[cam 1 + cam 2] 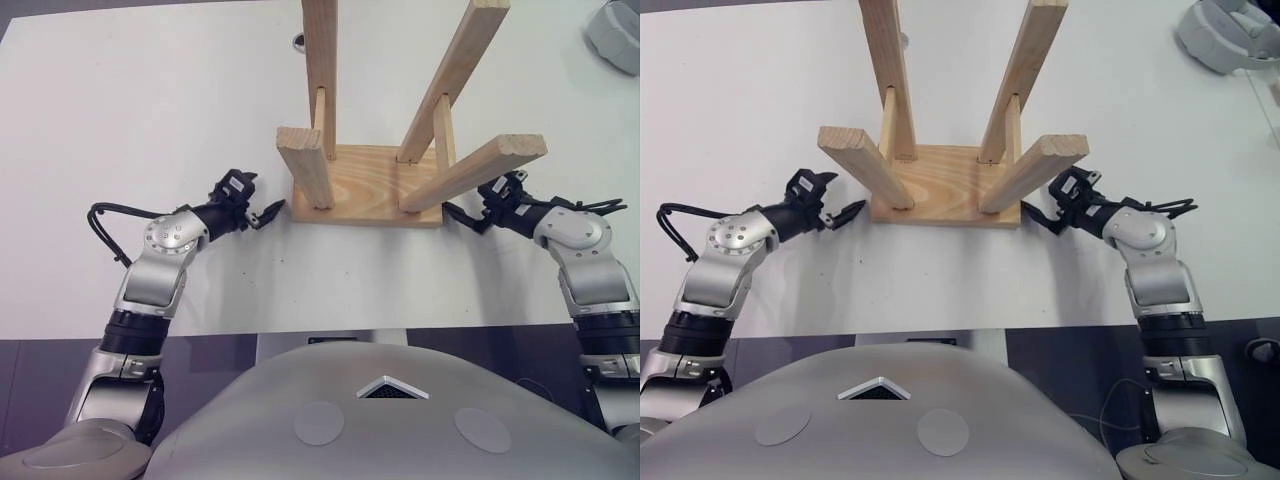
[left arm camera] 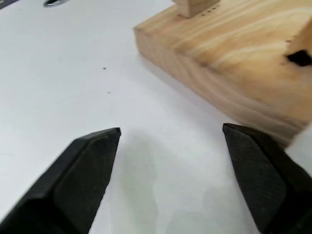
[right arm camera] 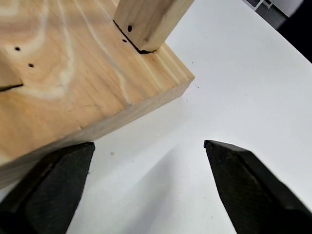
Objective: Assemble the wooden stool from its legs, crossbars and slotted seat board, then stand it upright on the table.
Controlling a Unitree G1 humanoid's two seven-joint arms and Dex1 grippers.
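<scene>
The stool [image 1: 365,185] sits upside down near the middle of the table [image 1: 150,120]; its seat board [image 1: 365,195] lies flat on the surface and four legs rise from it toward the camera, splaying outward; the near-left leg [image 1: 305,165] leans toward 9 o'clock and the near-right leg [image 1: 470,170] toward 3 o'clock. The board's long axis runs along the 9-to-3 line, and that is what the next move hangs on, since each short end faces one arm.

The left gripper [image 1: 262,200] rests low at the board's 9 o'clock end, close by the near-left corner; its fingers [image 2: 87,165] are spread wide around nothing, and the board corner lies just beyond one tip with bare table between. The right gripper [image 1: 480,197] mirrors it at the 3 o'clock end, likewise wide and empty; in the right wrist view the board's edge comes right up beside one finger [image 3: 44,190], so this arm looks a shade nearer, though I cannot tell whether it touches.

Assembly looks done, as far as the views reveal; only the turn-over seems left. I judge that both arms must close in along the 9-to-3 line together, pinching the short ends; the tall legs put the weight high, so an uneven grip could let the stool roll toward 6 or 12 o'clock.
</scene>
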